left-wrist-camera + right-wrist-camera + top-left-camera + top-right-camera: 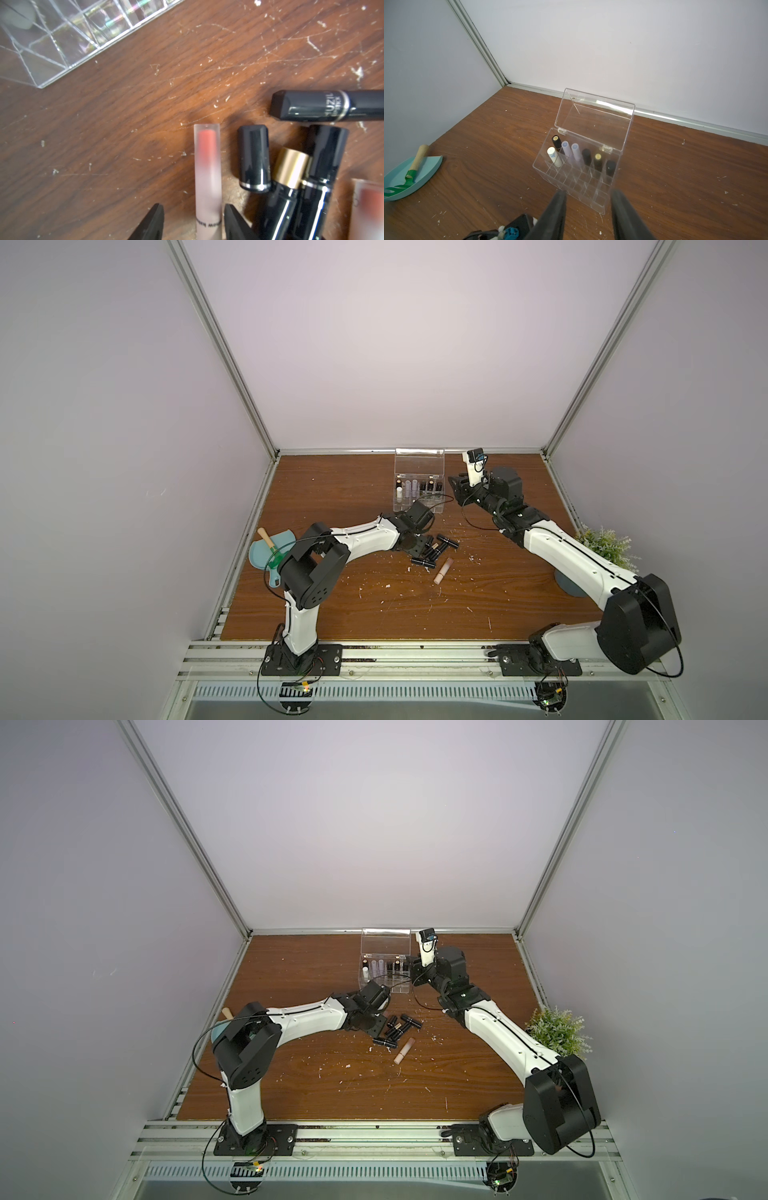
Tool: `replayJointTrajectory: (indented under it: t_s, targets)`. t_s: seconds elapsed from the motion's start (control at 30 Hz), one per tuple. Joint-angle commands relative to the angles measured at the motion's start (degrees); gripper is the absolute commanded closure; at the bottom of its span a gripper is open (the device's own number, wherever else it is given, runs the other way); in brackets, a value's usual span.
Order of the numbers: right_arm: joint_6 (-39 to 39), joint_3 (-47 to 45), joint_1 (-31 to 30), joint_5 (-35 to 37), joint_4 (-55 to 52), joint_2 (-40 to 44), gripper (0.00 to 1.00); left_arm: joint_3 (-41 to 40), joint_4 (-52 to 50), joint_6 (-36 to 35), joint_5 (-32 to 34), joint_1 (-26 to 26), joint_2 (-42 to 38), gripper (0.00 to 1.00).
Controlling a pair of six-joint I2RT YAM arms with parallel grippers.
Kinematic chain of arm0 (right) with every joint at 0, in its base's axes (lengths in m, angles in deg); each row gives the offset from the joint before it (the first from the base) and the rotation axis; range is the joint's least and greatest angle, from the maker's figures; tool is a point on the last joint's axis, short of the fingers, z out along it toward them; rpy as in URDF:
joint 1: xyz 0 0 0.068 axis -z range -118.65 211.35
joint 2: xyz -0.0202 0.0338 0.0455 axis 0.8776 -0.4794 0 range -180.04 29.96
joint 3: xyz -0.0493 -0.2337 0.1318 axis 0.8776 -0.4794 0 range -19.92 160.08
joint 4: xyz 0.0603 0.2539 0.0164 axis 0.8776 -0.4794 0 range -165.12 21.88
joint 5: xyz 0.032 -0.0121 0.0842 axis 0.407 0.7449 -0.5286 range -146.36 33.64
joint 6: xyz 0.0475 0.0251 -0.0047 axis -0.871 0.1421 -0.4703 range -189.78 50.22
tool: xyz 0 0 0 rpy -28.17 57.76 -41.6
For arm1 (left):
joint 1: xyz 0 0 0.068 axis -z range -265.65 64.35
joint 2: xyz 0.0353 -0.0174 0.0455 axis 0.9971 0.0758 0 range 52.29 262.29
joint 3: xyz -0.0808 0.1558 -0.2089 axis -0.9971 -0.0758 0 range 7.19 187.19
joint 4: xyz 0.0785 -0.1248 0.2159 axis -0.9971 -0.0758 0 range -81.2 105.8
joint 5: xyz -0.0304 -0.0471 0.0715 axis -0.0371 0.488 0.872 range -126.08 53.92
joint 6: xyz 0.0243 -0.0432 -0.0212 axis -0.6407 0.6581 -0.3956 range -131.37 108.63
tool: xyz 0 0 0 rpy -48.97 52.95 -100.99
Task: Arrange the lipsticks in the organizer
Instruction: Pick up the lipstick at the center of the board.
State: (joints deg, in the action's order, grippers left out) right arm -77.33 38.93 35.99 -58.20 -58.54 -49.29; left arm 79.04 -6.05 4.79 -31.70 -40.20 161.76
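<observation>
The lipsticks are split between two places. Seven stand upright in the organizer [591,195], which sits at the far side of the table [374,593] with its clear lid [593,122] tipped open. Its back row holds a black gold-topped tube [556,142], two lavender tubes [565,148], a plain black one [586,159], another gold-topped one [598,162] and a last black one [610,168]. A white tube [554,156] stands in the next row, and the compartments nearer me are empty. The other lipsticks lie in a loose pile [432,549] on the wood in front of the box, with a beige-pink tube [443,571] lying a little apart from them. My left gripper [192,205] is down at that pile, its jaws parted around a frosted pink tube [207,176]. One finger is just beside the tube and the other stands off it with a visible gap, so I have no grasp on it yet. Black tubes [254,158] and a gold-banded one [291,166] lie just beside it. My right gripper [588,191] is held up high to the right of the organizer with its jaws spread and nothing between them. Off to the left, a light-blue dustpan [429,166] holds a green tool with a wooden handle [417,162], and a small plant [604,547] stands behind my right arm.
</observation>
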Motion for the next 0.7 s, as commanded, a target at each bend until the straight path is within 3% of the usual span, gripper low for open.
replayJointTrajectory:
  t_s: [0.0,0.67]
  targets:
    - [-0.3,1.6,0.2,-0.7,1.1,0.7,0.59,1.4,-2.0,-1.1,1.7,0.5,1.0,0.49]
    - [-0.2,1.7,0.3,-0.6,0.8,1.0,0.59,-0.2,-3.0,-1.0,1.9,-1.2,0.7,0.61]
